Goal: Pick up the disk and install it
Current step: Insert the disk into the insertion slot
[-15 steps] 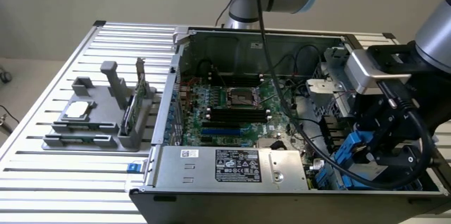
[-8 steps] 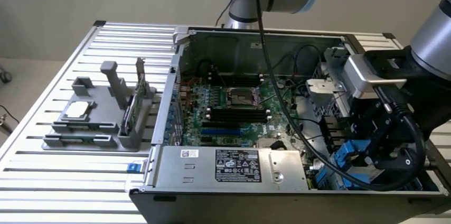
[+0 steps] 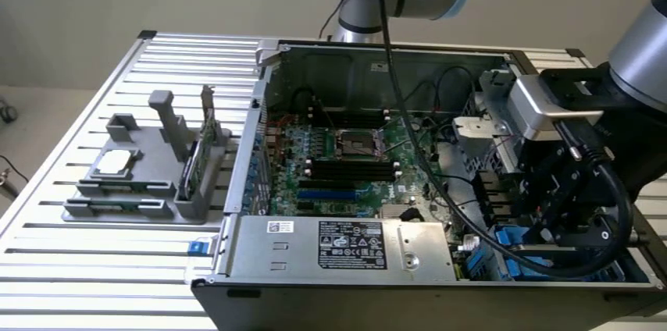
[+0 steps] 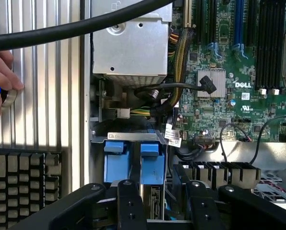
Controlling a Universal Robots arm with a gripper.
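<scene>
My gripper [image 4: 162, 188] hangs low inside the open computer case [image 3: 273, 112], over the drive bay at the exterior view's right [image 3: 558, 226]. Its two black fingers [image 4: 128, 201] stand apart, open. The disk [image 4: 152, 162] sits edge-on in the bay with its blue bracket facing the wrist camera, in line with the gap between the fingers, and neither finger presses it. A second blue bracket [image 4: 116, 160] stands right beside it. In the exterior view the blue of the bay [image 3: 511, 241] shows just below the gripper.
A person's hand [image 4: 0, 81] holding something small rests on the slatted table [image 4: 47, 86] beside the case. The grey power-supply box [image 3: 354, 245], motherboard [image 3: 344, 151] and loose cables [image 4: 157, 91] crowd the bay. A grey fixture [image 3: 136, 190] with a chip and cards stands at the exterior view's left.
</scene>
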